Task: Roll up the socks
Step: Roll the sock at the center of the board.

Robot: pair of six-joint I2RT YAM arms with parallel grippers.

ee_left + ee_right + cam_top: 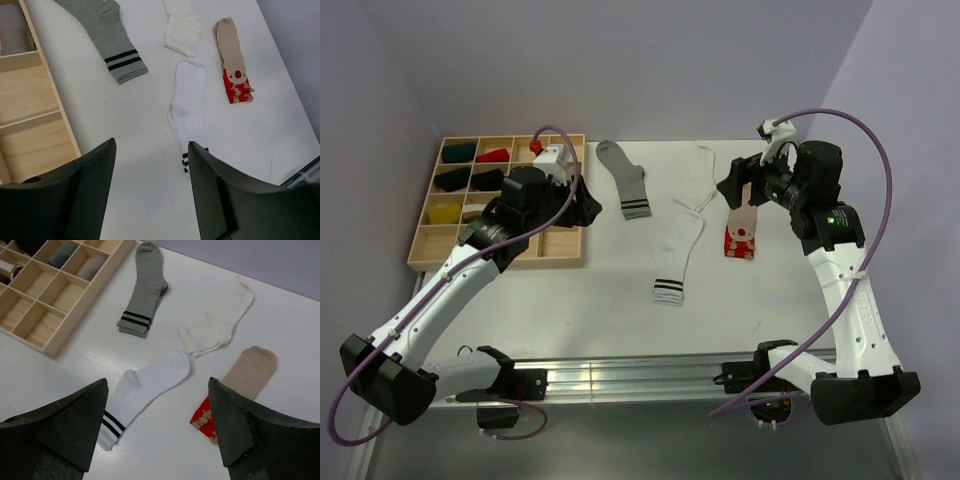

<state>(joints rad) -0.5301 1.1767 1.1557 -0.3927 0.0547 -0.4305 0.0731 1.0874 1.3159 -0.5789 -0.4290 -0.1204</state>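
White matte tabletop (620, 320), top view: the long white, black-striped sock (676, 258) and the beige sock (741, 232) with a red patterned end are laid flat mid-table, apart; a wooden compartment tray (425, 215) is set at the left. Left wrist view: the left gripper (152, 145) is shown with fingers spread, nothing grasped. Right wrist view: the right gripper (157, 382) is spread wide above both soft knit socks.

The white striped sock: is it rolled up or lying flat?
Flat. The white striped sock lies stretched full length on the table, nothing rolled.
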